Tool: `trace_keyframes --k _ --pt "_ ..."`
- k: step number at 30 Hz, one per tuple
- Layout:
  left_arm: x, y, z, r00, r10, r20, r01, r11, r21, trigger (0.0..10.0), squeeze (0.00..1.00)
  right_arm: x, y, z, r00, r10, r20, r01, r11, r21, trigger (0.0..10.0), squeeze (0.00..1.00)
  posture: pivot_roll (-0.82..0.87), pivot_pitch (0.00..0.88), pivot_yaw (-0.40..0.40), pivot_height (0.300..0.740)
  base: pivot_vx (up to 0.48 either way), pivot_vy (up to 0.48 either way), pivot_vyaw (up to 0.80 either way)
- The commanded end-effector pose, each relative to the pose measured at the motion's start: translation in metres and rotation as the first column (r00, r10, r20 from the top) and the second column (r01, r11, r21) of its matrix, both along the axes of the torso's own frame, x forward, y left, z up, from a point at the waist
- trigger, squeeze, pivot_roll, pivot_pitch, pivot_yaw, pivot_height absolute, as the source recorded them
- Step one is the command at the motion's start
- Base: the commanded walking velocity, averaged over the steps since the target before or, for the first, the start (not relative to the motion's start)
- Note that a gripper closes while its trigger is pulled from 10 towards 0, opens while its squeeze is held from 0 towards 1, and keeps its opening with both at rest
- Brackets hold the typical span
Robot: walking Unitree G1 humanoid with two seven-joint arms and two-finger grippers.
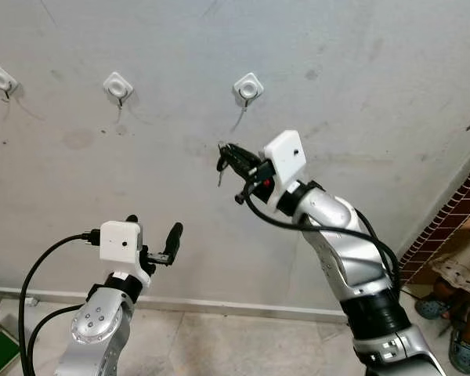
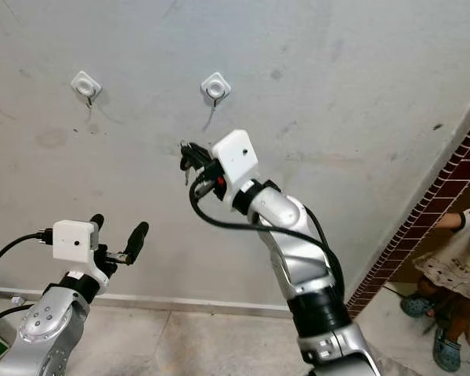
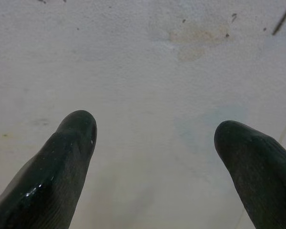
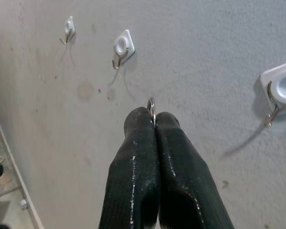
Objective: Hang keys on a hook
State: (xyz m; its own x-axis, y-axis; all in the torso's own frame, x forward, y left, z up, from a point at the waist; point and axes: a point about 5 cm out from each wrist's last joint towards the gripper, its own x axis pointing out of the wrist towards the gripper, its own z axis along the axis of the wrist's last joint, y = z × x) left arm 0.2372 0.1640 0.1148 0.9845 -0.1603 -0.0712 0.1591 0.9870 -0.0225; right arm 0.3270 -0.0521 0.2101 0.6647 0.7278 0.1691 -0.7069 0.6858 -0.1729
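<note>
Left eye view, wall: you face a grey wall (image 1: 360,86) with three white hooks in a row; take the right-hand hook (image 1: 248,88) as your landmark.
Left eye view, right gripper: your right gripper (image 1: 225,154) is raised just below that hook and slightly to its left, close to the wall, pinched together on the keys (image 1: 221,166), which dangle beneath the fingertips.
Left eye view, left gripper: your left gripper (image 1: 153,231) sits well below and left of the landmark hook, fingers spread, holding nothing.
Left eye view, other hooks: the middle hook (image 1: 117,86) and the far left hook (image 1: 2,81) lie left of the landmark, level with it.
Right eye view, person: at the right edge, far below the landmark hook, a person (image 2: 454,290) sits beside a brick edge (image 2: 423,227).
Left wrist view: both fingers (image 3: 62,162) stand wide apart before bare stained wall.
Right wrist view: your fingers (image 4: 138,162) are pressed tight together, a metal key ring (image 4: 151,108) clamped at their tips; the landmark hook is near, off to one side.
</note>
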Motion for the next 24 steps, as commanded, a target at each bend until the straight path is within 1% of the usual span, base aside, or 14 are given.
trace_keyframes --k 1,5,9,13,15,16,17,18,22,24 --pt "0.001 0.000 0.006 1.000 -0.009 0.015 0.009 1.000 0.005 10.0 0.00 0.006 0.000 0.009 1.000 -0.012 0.021 0.011 0.999 0.033 10.0 0.00 0.10 0.008 0.013 0.740 0.000 0.000 0.00" --pt "0.000 -0.001 0.008 1.000 -0.013 0.015 0.013 1.000 0.000 10.0 0.00 0.019 0.002 0.017 1.000 -0.024 0.020 0.022 0.997 0.073 10.0 0.00 0.11 0.008 0.009 0.740 0.000 0.000 0.00" --pt "-0.002 0.000 0.007 1.000 -0.008 0.008 0.008 1.000 -0.007 10.0 0.00 0.028 0.003 0.020 0.999 -0.041 -0.001 0.041 0.992 0.118 10.0 0.00 0.11 0.009 0.008 0.740 0.000 0.000 0.00" --pt "-0.002 -0.001 0.008 1.000 -0.017 0.007 0.017 1.000 -0.014 10.0 0.00 0.032 0.004 0.023 0.999 -0.051 -0.012 0.053 0.989 0.141 10.0 0.00 0.11 0.009 0.008 0.740 0.000 0.000 0.00" --pt "-0.002 -0.004 0.011 0.999 -0.041 0.022 0.042 0.999 -0.019 10.0 0.00 0.034 0.004 0.023 0.998 -0.058 -0.015 0.059 0.987 0.149 10.0 0.00 0.12 0.008 0.010 0.740 0.000 0.000 0.00" --pt "-0.002 -0.009 0.017 0.996 -0.077 0.047 0.078 0.996 -0.031 10.0 0.00 0.036 0.004 0.022 0.997 -0.069 -0.022 0.071 0.986 0.153 10.0 0.00 0.12 0.008 0.010 0.740 0.000 0.000 0.00" --pt "-0.002 -0.009 0.017 0.996 -0.077 0.047 0.078 0.996 -0.031 10.0 0.00 0.036 0.004 0.022 0.997 -0.069 -0.022 0.071 0.986 0.153 10.0 0.00 0.12 0.008 0.010 0.740 0.000 0.000 0.00" --pt "-0.001 -0.011 0.020 0.994 -0.096 0.057 0.098 0.994 -0.036 10.0 0.00 0.037 0.004 0.022 0.997 -0.074 -0.025 0.077 0.985 0.153 10.0 0.00 0.12 0.008 0.010 0.740 0.000 0.000 0.00" --pt "-0.002 -0.022 0.024 0.983 -0.168 0.078 0.170 0.985 -0.019 10.0 0.00 0.041 0.002 0.017 0.994 -0.095 -0.047 0.102 0.982 0.162 10.0 0.00 0.12 0.005 0.011 0.740 0.000 0.000 0.00" --pt "-0.002 -0.024 0.024 0.980 -0.182 0.078 0.184 0.983 -0.008 10.0 0.00 0.042 0.001 0.016 0.993 -0.103 -0.055 0.111 0.980 0.167 10.0 0.00 0.12 0.005 0.011 0.740 0.000 0.000 0.00"
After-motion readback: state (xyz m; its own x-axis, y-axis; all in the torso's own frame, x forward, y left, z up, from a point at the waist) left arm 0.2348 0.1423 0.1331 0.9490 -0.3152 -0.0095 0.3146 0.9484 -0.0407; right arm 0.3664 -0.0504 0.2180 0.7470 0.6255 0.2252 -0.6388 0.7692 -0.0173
